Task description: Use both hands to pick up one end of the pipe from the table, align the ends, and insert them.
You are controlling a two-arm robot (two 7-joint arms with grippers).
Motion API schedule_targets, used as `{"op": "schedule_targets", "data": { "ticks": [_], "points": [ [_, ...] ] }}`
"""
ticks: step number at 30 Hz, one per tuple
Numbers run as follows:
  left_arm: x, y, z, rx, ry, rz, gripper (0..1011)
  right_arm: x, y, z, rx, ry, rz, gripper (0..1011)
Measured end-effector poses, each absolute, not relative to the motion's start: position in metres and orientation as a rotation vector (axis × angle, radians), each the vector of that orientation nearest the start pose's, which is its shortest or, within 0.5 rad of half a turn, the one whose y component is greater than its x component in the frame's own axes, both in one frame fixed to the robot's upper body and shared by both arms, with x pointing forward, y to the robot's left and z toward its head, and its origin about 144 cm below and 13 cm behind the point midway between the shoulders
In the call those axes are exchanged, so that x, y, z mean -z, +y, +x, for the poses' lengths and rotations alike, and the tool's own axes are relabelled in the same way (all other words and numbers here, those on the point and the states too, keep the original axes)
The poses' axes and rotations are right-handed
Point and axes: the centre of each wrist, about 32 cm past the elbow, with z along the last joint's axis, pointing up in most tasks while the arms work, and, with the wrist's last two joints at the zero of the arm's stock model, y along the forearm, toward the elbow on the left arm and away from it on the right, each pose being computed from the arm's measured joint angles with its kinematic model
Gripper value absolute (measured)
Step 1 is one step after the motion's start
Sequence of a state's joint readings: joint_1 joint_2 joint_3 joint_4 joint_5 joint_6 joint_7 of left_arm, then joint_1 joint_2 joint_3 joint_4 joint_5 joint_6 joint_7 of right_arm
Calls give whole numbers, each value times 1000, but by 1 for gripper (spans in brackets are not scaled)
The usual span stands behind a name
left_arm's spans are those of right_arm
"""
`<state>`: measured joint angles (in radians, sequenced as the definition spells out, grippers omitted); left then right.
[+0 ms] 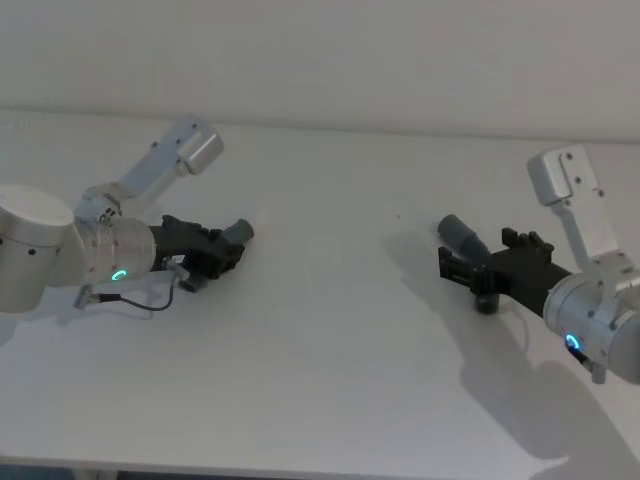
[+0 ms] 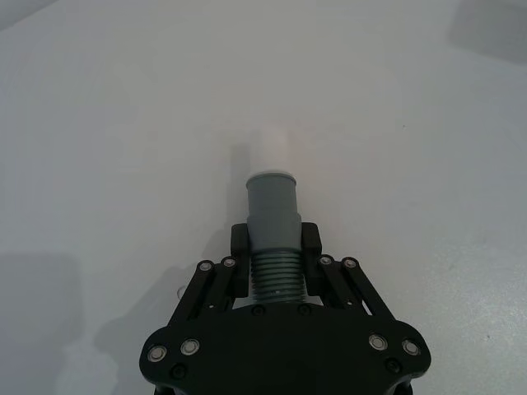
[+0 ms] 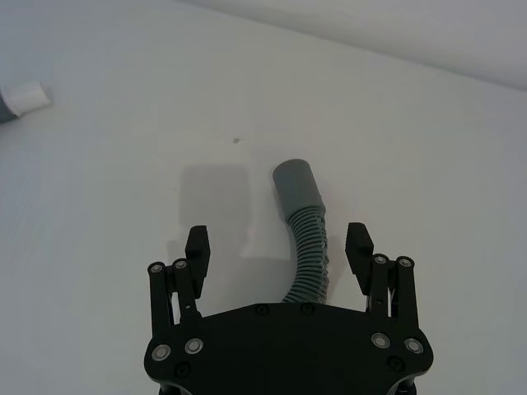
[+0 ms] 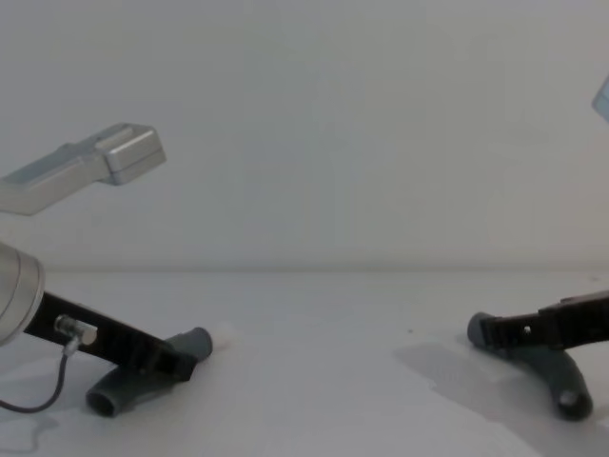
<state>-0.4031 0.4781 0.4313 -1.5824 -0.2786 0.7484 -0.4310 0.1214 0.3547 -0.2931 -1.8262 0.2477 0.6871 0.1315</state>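
Quick rundown: two pieces of pipe on the plain white matte table (image 1: 320,370) and two grippers, one per piece. Between the two pieces there was one white tip and one open socket.

The left gripper (image 2: 273,239) sat at the middle left of the head view. It was clamped tight on the first short dark-grey corrugated hose piece (image 2: 273,276), with both fingers squeezing the ribbed part just behind its smooth grey collar (image 2: 272,202). The short white cylindrical tip (image 2: 270,151) poked out past that collar, pointing toward the centre of the head view. In the chest view this piece was at the lower left, with the tip end angled up and the other end low by the table.

The right gripper (image 3: 278,245) was at the middle right of the head view. Its two fingers were spread wide, one on each side of the second dark-grey corrugated hose piece (image 3: 309,255), and neither looked to be touching it. That piece's smooth grey socket cuff (image 3: 296,188) stuck out ahead of the fingers, toward the centre of the table. In the chest view it was at the lower right, curved, with the cuff end higher and the far end down at the table.

The two pieces were well apart, with a wide stretch of table between them.
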Motion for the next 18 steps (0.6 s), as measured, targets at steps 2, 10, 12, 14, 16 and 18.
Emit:
{"op": "schedule_targets", "data": {
  "ticks": [2, 10, 12, 14, 16, 18],
  "points": [
    [-1252, 244, 533, -865, 209, 607, 354, -1235, -217, 466, 1113, 185, -445, 1004],
    [-1252, 244, 533, -865, 209, 607, 354, -1230, -217, 472, 1121, 207, -453, 1004],
    [-1252, 244, 533, -865, 209, 607, 354, -1228, -217, 473, 1124, 214, -454, 1004],
    [-1252, 244, 533, -865, 209, 608, 354, -1228, -216, 474, 1126, 218, -455, 1004],
    [-1252, 244, 533, -865, 209, 607, 354, -1227, -217, 475, 1129, 223, -456, 1004],
    [-1252, 244, 533, -865, 209, 607, 354, -1225, -216, 476, 1132, 229, -457, 1004]
  ]
}}
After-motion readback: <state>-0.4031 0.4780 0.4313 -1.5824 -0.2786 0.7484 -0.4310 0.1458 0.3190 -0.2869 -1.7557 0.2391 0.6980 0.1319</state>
